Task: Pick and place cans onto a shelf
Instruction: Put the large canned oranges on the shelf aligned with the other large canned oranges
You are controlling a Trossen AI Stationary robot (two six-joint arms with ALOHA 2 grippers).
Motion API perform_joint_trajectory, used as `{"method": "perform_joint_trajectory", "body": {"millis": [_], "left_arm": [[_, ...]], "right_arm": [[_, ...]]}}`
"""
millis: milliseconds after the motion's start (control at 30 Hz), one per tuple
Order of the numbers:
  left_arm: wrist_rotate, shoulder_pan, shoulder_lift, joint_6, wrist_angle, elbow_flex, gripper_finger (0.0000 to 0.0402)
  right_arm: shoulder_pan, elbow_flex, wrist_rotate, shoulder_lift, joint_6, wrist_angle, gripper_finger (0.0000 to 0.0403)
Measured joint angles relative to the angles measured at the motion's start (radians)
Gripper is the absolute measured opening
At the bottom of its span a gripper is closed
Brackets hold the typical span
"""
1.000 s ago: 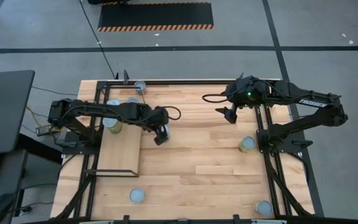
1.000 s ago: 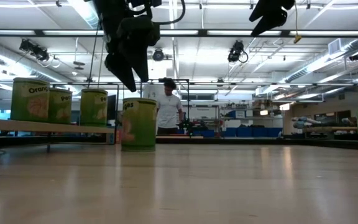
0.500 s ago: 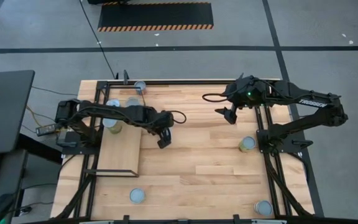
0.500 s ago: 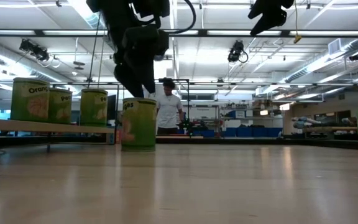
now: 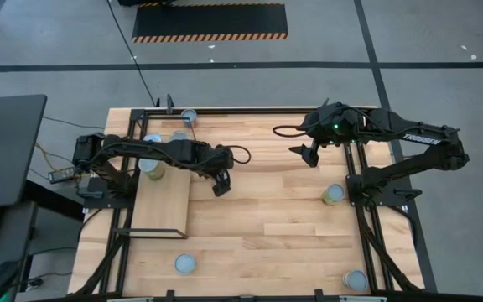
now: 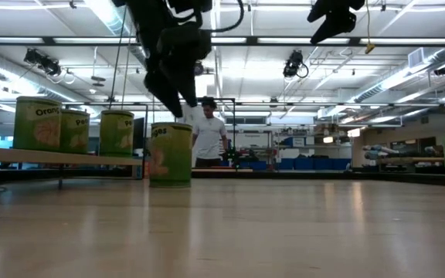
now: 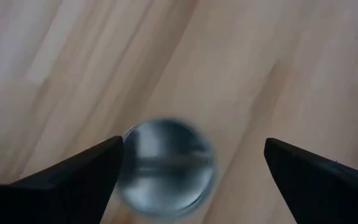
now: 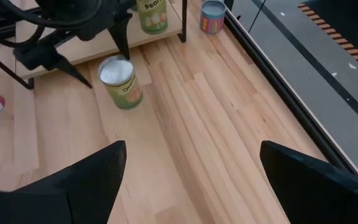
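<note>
Beneath the open left gripper, a round shiny-topped can stands.

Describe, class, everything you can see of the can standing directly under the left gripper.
The can is a small upright cylinder with a shiny silver round top and a green label carrying orange print. It stands on the wooden tabletop, just beside the shelf, not on it. The left gripper hangs open right above it, fingers spread wider than the lid; no contact is visible. It looks closed and undented.
</note>
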Motion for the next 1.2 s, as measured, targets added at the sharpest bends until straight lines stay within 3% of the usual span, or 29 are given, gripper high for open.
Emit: {"method": "perform_joint_trajectory", "body": {"millis": [400,1200], "left_arm": [[0.030,0.062,0.000,-0.057,-0.009,-0.057,0.0398],[0.069,0.060,0.011,-0.137,0.067,-0.075,0.0398]], "right_arm": [[0.000,0.000,-0.008,0.012,0.000,0.000,0.0378],[0.000,0.000,-0.008,0.017,0.010,-0.001,0.0378]]}}
